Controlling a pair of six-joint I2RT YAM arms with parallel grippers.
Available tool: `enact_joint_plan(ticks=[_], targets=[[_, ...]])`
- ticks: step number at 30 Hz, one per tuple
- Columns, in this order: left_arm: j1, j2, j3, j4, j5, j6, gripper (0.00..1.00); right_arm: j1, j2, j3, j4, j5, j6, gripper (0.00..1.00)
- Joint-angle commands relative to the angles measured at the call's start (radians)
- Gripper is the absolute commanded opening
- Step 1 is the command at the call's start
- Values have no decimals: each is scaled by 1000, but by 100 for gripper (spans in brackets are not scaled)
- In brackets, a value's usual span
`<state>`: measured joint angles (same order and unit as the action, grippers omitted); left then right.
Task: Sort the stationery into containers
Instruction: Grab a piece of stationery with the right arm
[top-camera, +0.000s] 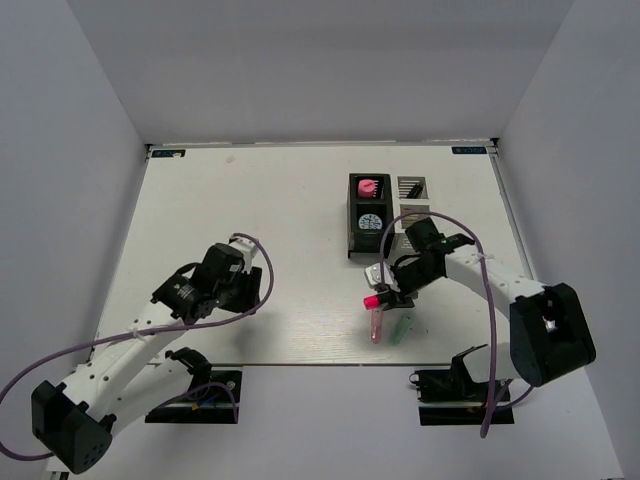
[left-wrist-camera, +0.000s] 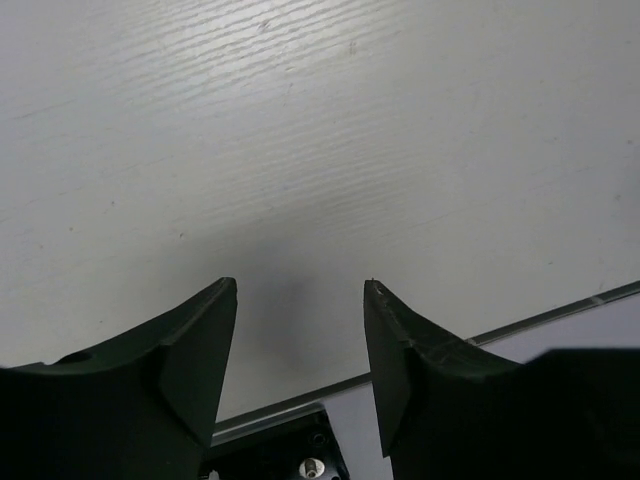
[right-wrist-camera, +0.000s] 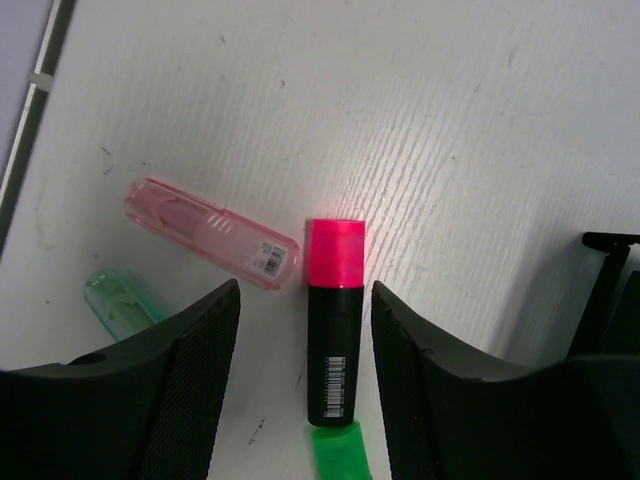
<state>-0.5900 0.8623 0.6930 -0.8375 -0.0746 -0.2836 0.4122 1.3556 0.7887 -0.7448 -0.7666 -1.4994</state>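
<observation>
A black marker with a pink cap (right-wrist-camera: 333, 322) lies flat on the white table (top-camera: 250, 200), near the front edge and toward the right. The right gripper (right-wrist-camera: 304, 288) is lowered over it. Its two dark fingers (right-wrist-camera: 190, 380) are spread apart, one on each side of the marker, and neither seems to touch it.

Just beside the pink cap lies a translucent pink capsule-shaped piece (right-wrist-camera: 212, 235); one end comes close to the cap. Beyond it, partly hidden behind one finger, is a translucent green capsule-shaped piece (right-wrist-camera: 122, 302). A bright green piece (right-wrist-camera: 335, 452) shows right at the marker's butt end, but the picture's edge cuts it off and I cannot tell what it is.

Farther back on the table, behind the right arm, stands the block of mesh containers (top-camera: 368, 244), with black compartments on the left and silver-white ones on the right. The nearer black compartment holds a blue-white tape roll (top-camera: 370, 221). The farther black one holds something pink (top-camera: 369, 187), too small to make out. A dark marker (top-camera: 415, 187) leans in the far silver-white compartment.

Well apart on the left side, the left gripper (left-wrist-camera: 300, 290) hangs over bare table. Its fingers are parted and hold nothing.
</observation>
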Motion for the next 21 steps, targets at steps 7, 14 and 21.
enact_joint_plan(ticks=[7, 14, 21], targets=[[81, -69, -35, 72, 116, 14, 67, 68, 100, 23, 128, 203, 96, 55], [96, -88, -41, 80, 137, 18, 67, 100, 138, 1, 183, 273, 108, 55], [98, -95, -47, 77, 134, 15, 67, 138, 198, 29, 171, 325, 119, 52]])
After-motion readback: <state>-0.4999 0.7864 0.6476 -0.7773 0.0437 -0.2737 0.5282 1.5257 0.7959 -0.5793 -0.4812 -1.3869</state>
